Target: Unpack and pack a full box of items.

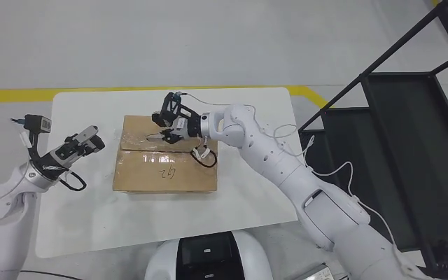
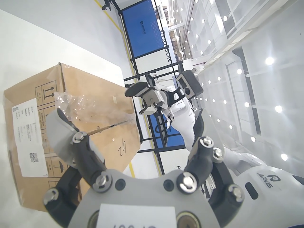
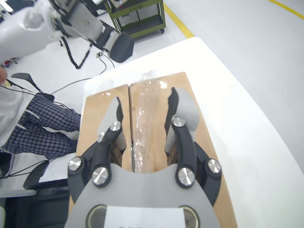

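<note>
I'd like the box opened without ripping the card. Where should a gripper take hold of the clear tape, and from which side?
Grip the crumpled loose end of the tape, which lifts off the box edge nearest the left gripper. Probably come in from that end, level with the top; elsewhere the tape lies flat along the seam, leaving nothing to pinch.

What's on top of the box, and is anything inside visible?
Clear tape runs along the seam of the closed box, with the open right gripper above it. Its flaps hide the contents.
</note>
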Controlling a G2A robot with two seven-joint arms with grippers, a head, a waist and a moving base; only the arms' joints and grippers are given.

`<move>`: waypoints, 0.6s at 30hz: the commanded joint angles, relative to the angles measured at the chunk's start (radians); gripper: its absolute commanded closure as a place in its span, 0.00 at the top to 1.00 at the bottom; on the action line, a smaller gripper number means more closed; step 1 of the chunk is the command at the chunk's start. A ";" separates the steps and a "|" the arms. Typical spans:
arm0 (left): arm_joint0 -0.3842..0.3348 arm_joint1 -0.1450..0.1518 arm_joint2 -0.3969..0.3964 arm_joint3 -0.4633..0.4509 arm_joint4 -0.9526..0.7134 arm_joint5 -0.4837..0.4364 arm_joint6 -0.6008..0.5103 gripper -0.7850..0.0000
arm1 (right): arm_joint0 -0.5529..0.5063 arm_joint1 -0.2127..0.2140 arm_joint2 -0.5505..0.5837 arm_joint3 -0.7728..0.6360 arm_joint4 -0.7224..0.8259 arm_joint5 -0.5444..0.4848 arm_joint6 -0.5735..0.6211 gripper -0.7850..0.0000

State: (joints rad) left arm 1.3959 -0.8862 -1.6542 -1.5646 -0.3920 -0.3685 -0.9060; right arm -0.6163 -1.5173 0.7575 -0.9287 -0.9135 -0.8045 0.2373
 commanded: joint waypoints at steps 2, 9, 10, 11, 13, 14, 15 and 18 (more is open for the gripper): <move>-0.002 -0.001 0.000 -0.002 0.003 0.000 0.004 1.00 | 0.005 -0.007 -0.021 0.020 -0.043 0.006 -0.009 1.00; 0.012 -0.001 -0.009 -0.007 0.008 -0.001 0.008 1.00 | 0.008 -0.021 -0.062 0.022 -0.133 0.028 -0.052 1.00; 0.014 -0.001 -0.011 -0.008 0.008 -0.001 0.007 1.00 | 0.005 -0.022 -0.067 0.015 -0.151 0.033 -0.066 1.00; 0.016 -0.001 -0.013 -0.009 0.007 0.000 0.006 1.00 | 0.003 -0.022 -0.069 0.011 -0.166 0.040 -0.075 1.00; 0.017 -0.001 -0.016 -0.011 0.007 0.001 0.005 1.00 | -0.003 -0.022 -0.074 0.000 -0.193 0.049 -0.088 0.98; 0.018 -0.001 -0.017 -0.013 0.007 0.000 0.005 1.00 | -0.006 -0.022 -0.078 -0.006 -0.207 0.052 -0.093 0.91; 0.018 -0.001 -0.017 -0.014 0.007 0.000 0.005 1.00 | -0.009 -0.022 -0.080 -0.010 -0.216 0.055 -0.095 0.87; 0.019 -0.001 -0.018 -0.016 0.004 -0.002 0.003 1.00 | -0.020 -0.022 -0.089 -0.032 -0.259 0.072 -0.104 0.75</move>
State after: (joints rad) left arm 1.4146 -0.8874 -1.6723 -1.5805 -0.3868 -0.3689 -0.9029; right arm -0.6335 -1.5397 0.6709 -0.9534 -1.1562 -0.7402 0.1348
